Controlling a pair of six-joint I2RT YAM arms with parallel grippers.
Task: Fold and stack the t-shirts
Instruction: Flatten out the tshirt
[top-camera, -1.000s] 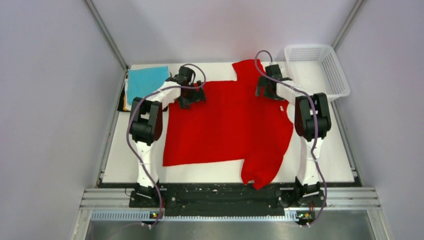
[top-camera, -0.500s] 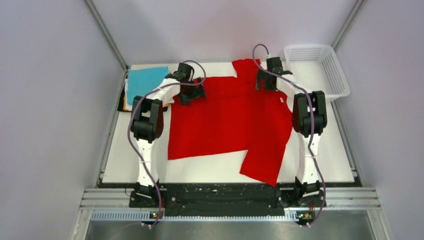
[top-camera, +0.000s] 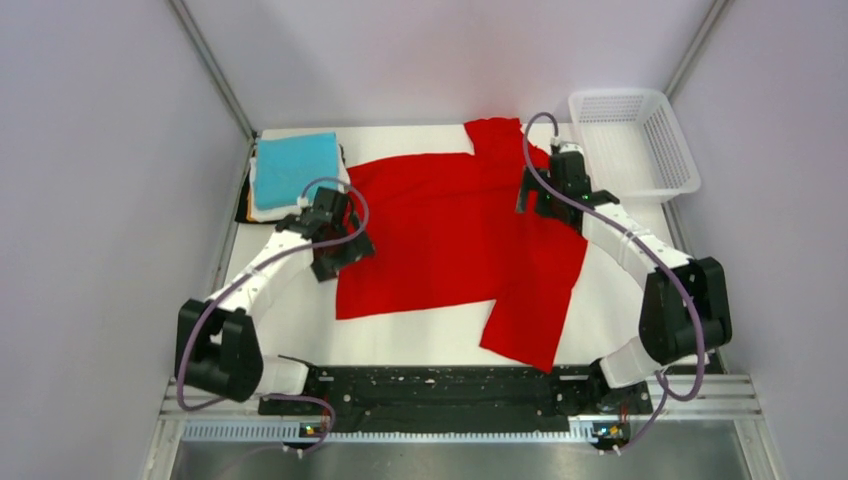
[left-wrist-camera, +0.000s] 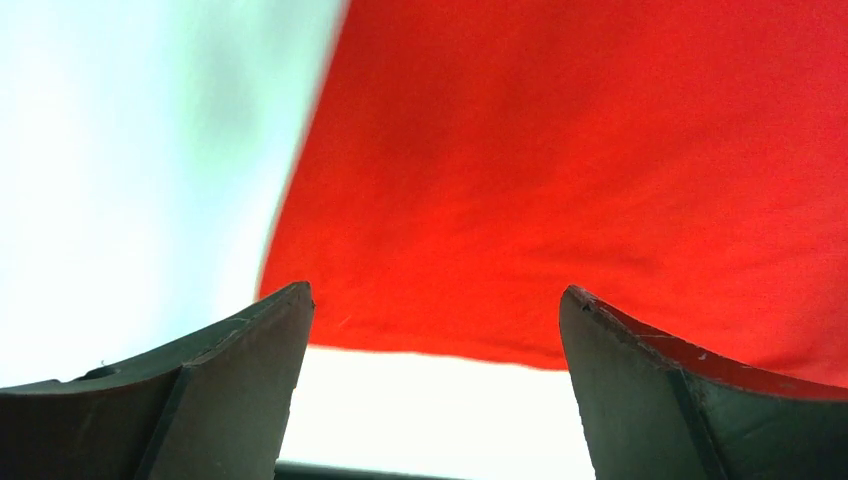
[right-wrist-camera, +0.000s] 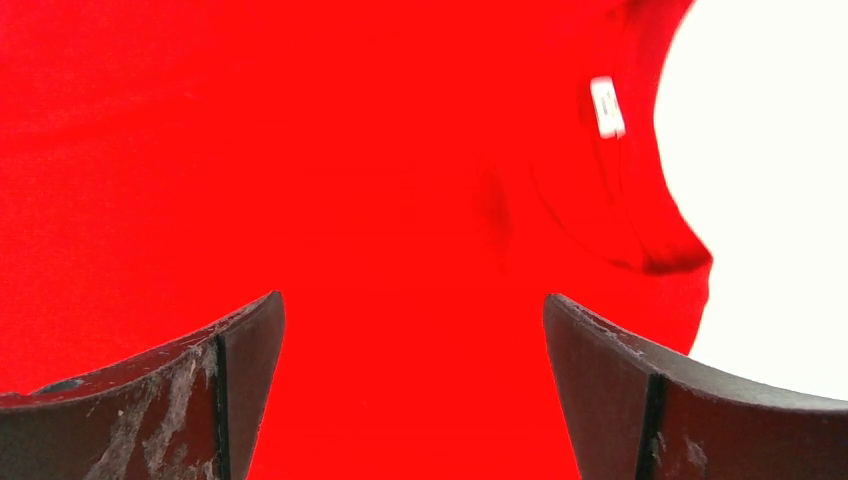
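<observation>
The red t-shirt (top-camera: 450, 235) lies spread on the white table, one sleeve at the back and one near the front edge. It fills the right wrist view (right-wrist-camera: 350, 150), its neck label showing, and the upper part of the left wrist view (left-wrist-camera: 580, 170). A folded teal t-shirt (top-camera: 293, 167) tops a stack at the back left, with white and dark cloth under it. My left gripper (top-camera: 345, 252) is open and empty over the shirt's left edge (left-wrist-camera: 432, 330). My right gripper (top-camera: 545, 205) is open and empty over the shirt near the collar (right-wrist-camera: 412, 330).
A white mesh basket (top-camera: 632, 140) stands at the back right corner. The white table (top-camera: 640, 300) is bounded by grey walls on both sides and a black rail along the front.
The left arm has pulled back towards the front, away from the shirt's far edge. The left gripper moved towards the front and left to the shirt's left edge. The shirt lies still.
</observation>
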